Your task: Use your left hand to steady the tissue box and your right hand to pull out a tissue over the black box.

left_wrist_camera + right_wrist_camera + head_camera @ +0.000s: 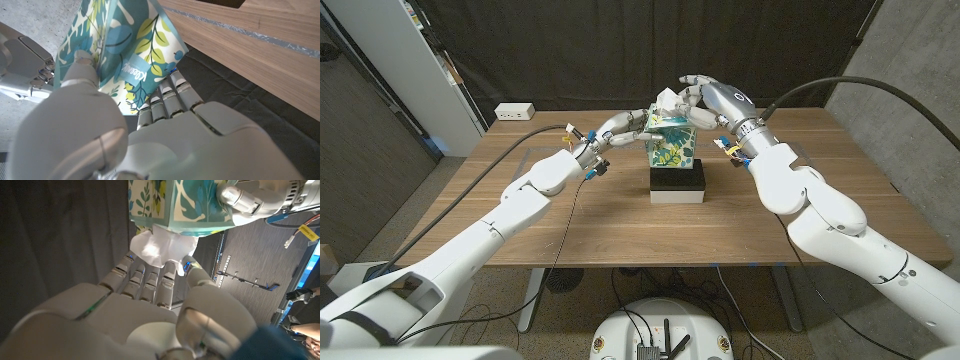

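Note:
A tissue box (pixel 672 146) with a blue and green leaf print is held in the air above the black box (pixel 678 180) at the middle of the table. A white tissue (pixel 666 98) sticks out of its top. My left hand (pixel 620 128) holds the box's left side, with fingers wrapped against its printed wall (pixel 125 45) in the left wrist view. My right hand (pixel 705 98) reaches over the top from the right. In the right wrist view its thumb and fingertips (pixel 189 266) close on the tissue (pixel 162 247) at the box's opening (pixel 195 205).
The black box sits on a white base (pixel 677 196). A white power strip (pixel 514 111) lies at the table's far left corner. A dark curtain hangs behind the table. Bare wood lies in front of the boxes and to both sides.

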### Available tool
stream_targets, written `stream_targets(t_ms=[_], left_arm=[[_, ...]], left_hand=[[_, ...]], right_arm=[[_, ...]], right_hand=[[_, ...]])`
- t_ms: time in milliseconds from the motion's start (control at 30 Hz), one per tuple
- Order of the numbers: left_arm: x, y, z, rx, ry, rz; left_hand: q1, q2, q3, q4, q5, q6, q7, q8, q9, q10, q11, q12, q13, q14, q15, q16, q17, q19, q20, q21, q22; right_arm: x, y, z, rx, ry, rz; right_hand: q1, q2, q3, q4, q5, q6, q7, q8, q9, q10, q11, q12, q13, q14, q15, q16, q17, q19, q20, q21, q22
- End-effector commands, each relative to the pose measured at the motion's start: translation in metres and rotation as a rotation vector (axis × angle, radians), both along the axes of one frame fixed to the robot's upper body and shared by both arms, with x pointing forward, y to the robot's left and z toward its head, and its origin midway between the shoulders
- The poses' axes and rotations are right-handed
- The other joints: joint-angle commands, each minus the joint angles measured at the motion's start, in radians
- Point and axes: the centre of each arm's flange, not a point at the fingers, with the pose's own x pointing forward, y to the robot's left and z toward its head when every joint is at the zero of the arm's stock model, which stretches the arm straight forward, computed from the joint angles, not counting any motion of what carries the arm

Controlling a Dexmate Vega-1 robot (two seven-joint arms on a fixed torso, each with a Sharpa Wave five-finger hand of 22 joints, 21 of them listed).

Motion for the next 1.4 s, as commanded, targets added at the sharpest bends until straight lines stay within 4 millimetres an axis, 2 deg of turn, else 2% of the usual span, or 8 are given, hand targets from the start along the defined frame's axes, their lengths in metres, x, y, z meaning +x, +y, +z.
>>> stream_targets(t_ms=[33, 300, 433, 700, 1400], left_arm=[[-0.004, 0.004, -0.003, -0.008, 0.003, 0.006], [-0.005, 0.006, -0.003, -0.010, 0.001, 0.007], [-0.004, 0.008, -0.003, -0.010, 0.001, 0.007], [-0.002, 0.010, -0.003, -0.008, 0.005, 0.001], [-0.002, 0.010, -0.002, 0.002, 0.003, 0.000]], left_hand=[[0.002, 0.012, 0.007, 0.000, 0.007, 0.006, 0.009, -0.003, 0.003, 0.004, 0.004, -0.002, 0.005, -0.002, -0.089, -0.003, 0.003, -0.002, 0.000, 0.000, 0.003], [-0.002, 0.008, 0.010, -0.005, 0.007, 0.012, 0.004, -0.001, 0.003, 0.008, 0.000, 0.000, 0.005, 0.001, -0.092, -0.003, 0.001, 0.000, -0.003, 0.001, 0.003], [-0.002, 0.009, 0.012, -0.006, 0.007, 0.011, 0.007, -0.002, 0.003, 0.006, 0.000, -0.001, 0.005, 0.000, -0.092, -0.003, 0.000, -0.001, -0.003, 0.001, 0.003], [-0.005, 0.010, 0.016, -0.007, 0.007, 0.012, 0.007, -0.003, 0.003, 0.006, 0.003, -0.001, 0.005, 0.001, -0.091, -0.003, 0.000, -0.002, -0.003, 0.001, 0.003], [-0.011, 0.006, 0.021, -0.011, 0.006, 0.014, 0.006, -0.004, 0.003, 0.009, -0.001, 0.000, 0.005, 0.002, -0.093, -0.003, -0.001, -0.001, -0.006, 0.002, 0.003]], right_arm=[[-0.004, 0.008, -0.007, 0.004, -0.118, -0.041], [-0.005, 0.012, -0.010, 0.006, -0.187, -0.063], [-0.006, 0.015, -0.011, 0.009, -0.229, -0.086], [-0.006, 0.020, -0.014, 0.010, -0.316, -0.121], [-0.002, 0.021, -0.017, 0.041, -0.547, -0.102]], right_hand=[[0.093, -0.016, -0.003, -0.008, -0.011, 0.091, -0.015, 0.064, 0.032, 0.033, -0.018, 0.005, 0.002, 0.026, -0.130, 0.012, 0.003, 0.032, -0.014, 0.006, 0.003], [0.130, -0.022, -0.014, -0.003, -0.024, 0.104, -0.030, 0.079, 0.041, 0.052, -0.042, 0.007, 0.003, 0.037, -0.148, 0.017, 0.006, 0.044, -0.032, 0.007, 0.003], [0.145, -0.025, -0.031, 0.005, -0.039, 0.108, -0.059, 0.082, 0.039, 0.063, -0.054, 0.007, 0.003, 0.041, -0.163, 0.020, 0.010, 0.051, -0.043, 0.008, 0.004], [0.157, -0.025, -0.059, 0.015, -0.047, 0.114, -0.076, 0.086, 0.038, 0.072, -0.073, 0.005, 0.005, 0.044, -0.179, 0.024, 0.016, 0.054, -0.062, 0.006, 0.005], [0.188, -0.029, -0.106, 0.017, -0.039, 0.144, -0.108, 0.096, 0.030, 0.094, -0.079, 0.005, 0.006, 0.043, -0.185, 0.026, 0.022, 0.066, -0.084, 0.007, 0.005]])
